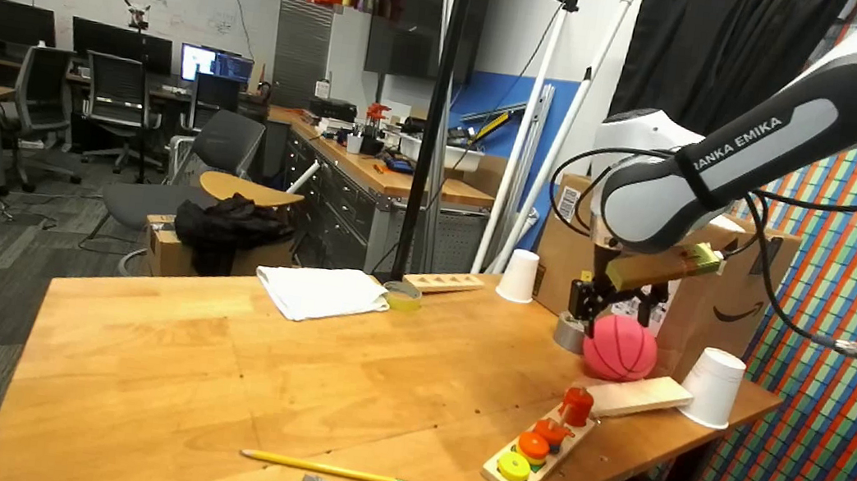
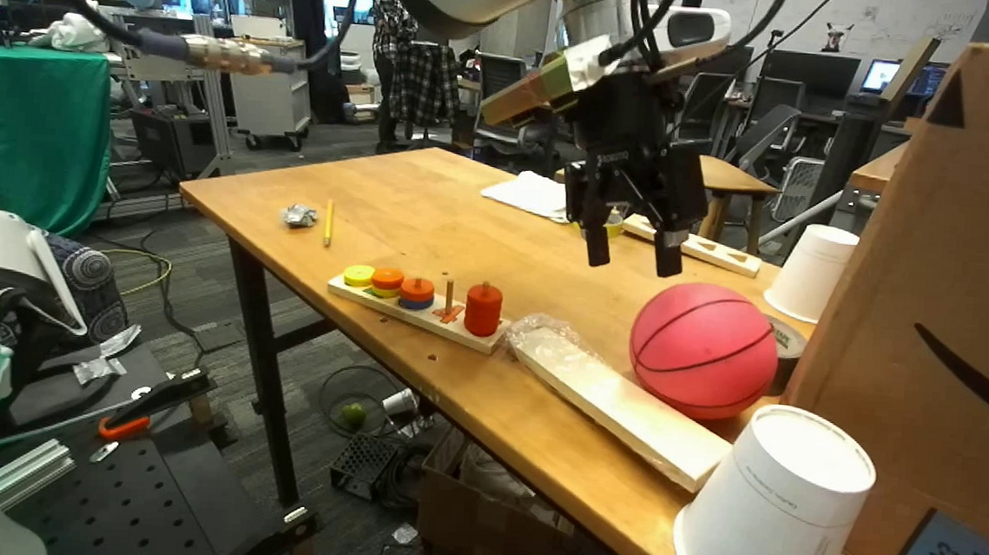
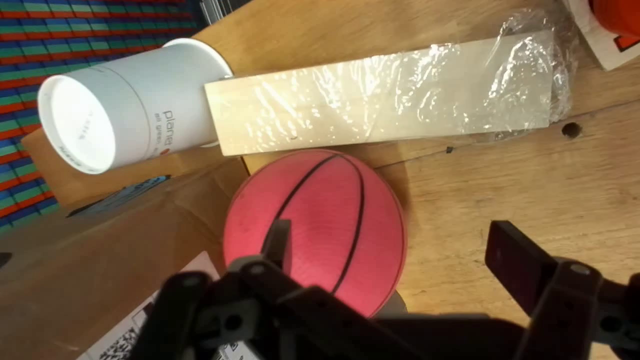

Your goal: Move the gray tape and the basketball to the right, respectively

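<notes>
The pinkish-red basketball point(image 2: 703, 349) rests on the table near its box end, with the gray tape point(image 2: 790, 343) right behind it. In an exterior view the gray tape point(image 1: 568, 335) shows at the side of the basketball point(image 1: 623, 350), partly covered by it. My gripper point(image 2: 633, 259) hangs above the table, its jaws wide apart and nothing between them. In the wrist view one finger point(image 3: 278, 245) overlaps the basketball point(image 3: 325, 200), while the opposite finger point(image 3: 512, 265) is over bare wood. Only a sliver of the tape point(image 3: 394, 305) peeks out below the ball there.
A tall cardboard box point(image 2: 929, 282) stands close behind the ball and tape. A wrapped wooden plank point(image 3: 380, 100) and an upturned white cup point(image 3: 145, 105) flank the ball. The ring-stacking toy point(image 1: 533, 449) lies near the table edge; a second white cup point(image 1: 518, 275) stands farther back.
</notes>
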Controlling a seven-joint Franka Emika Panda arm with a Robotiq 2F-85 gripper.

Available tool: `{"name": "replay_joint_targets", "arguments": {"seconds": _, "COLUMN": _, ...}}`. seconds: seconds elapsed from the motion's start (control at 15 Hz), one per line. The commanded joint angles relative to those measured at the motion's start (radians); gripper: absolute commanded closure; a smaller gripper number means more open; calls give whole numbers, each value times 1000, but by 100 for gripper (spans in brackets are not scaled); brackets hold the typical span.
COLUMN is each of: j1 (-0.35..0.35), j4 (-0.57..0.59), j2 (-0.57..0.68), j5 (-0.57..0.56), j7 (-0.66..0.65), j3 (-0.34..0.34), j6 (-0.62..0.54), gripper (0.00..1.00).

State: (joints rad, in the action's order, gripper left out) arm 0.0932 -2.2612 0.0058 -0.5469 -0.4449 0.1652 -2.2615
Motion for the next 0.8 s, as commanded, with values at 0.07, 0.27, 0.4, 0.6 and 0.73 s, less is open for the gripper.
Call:
{"name": "replay_joint_targets", "arguments": {"seconds": 0.07, "j1": -14, "j4": -112, "j2": -166, "j5": -15, "j7": -53, "j3": -65, "j6": 44, "gripper": 0}}
{"name": "replay_joint_targets", "arguments": {"seconds": 0.27, "j1": 4, "j4": -87, "j2": -131, "j5": 17, "j7": -44, "j3": -96, "j6": 39, "gripper": 0}}
{"name": "replay_joint_targets", "arguments": {"seconds": 0.4, "j1": 1, "j4": -97, "j2": -151, "j5": 25, "j7": -44, "j3": -115, "j6": 47, "gripper": 0}}
{"name": "replay_joint_targets", "arguments": {"seconds": 0.6, "j1": 8, "j4": -96, "j2": -132, "j5": 24, "j7": -45, "j3": -107, "j6": 46, "gripper": 0}}
{"name": "replay_joint_targets", "arguments": {"seconds": 0.73, "j1": 12, "j4": -95, "j2": -124, "j5": 24, "j7": -45, "j3": -103, "j6": 44, "gripper": 0}}
